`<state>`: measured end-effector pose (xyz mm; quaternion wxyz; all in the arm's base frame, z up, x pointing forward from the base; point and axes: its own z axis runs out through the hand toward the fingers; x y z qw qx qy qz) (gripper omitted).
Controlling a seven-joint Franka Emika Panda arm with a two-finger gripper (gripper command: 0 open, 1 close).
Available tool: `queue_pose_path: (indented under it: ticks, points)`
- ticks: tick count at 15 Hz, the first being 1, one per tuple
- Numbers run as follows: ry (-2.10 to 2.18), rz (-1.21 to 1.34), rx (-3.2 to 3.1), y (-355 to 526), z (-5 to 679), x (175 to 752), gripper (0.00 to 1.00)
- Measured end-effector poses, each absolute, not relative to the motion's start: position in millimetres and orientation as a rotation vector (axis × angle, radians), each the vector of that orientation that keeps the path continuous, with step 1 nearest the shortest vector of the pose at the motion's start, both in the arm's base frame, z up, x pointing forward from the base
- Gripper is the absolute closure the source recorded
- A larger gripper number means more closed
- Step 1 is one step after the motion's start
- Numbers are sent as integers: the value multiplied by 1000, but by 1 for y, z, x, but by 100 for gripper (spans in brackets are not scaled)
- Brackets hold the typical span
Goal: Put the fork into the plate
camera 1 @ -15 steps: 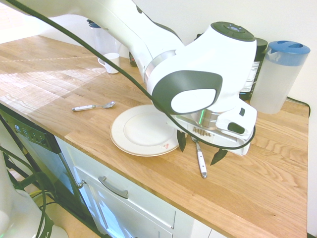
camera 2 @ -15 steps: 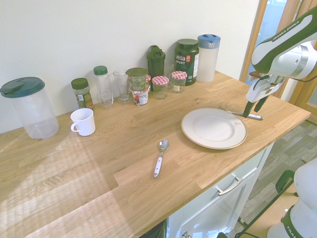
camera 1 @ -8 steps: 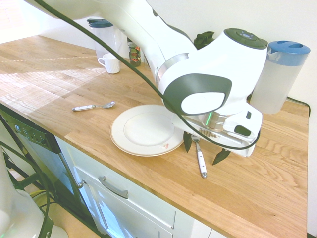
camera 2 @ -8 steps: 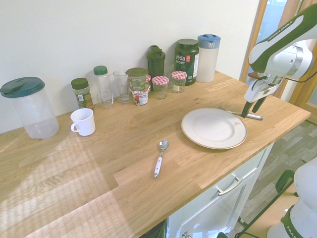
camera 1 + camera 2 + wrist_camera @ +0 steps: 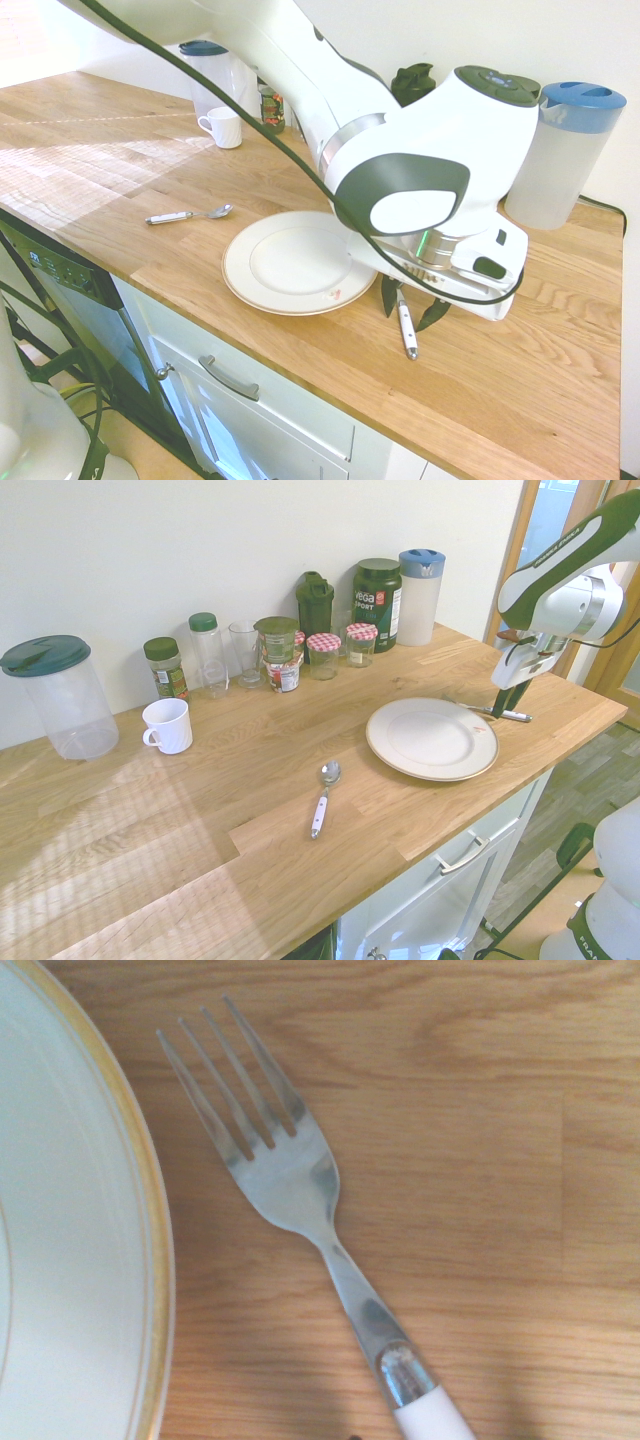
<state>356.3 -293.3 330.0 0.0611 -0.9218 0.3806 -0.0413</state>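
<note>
The grasp on the fork [image 5: 295, 1185] seems to be in hand: the gripper [image 5: 410, 316] stands over it with parted fingers astride the handle, which lies on the worktop [image 5: 500, 400] just beside the plate [image 5: 295, 265], toward the front edge. Next, the fingers likely need to close on the handle, then lift clear of the plate's rim before moving across; bare wood on the handle's far side from the plate leaves room.

Opposed exterior cameras overlook the same counter; the wrist's peers down close.
</note>
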Motion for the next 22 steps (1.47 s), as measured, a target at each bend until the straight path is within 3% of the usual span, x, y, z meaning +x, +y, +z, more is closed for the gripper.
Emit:
queue_pose_path:
  ticks: [15, 22]
  points:
    - [1142, -153, -2858, -288, 331, 359, 100]
    - [1103, -281, -2849, -272, 373, 335, 100]
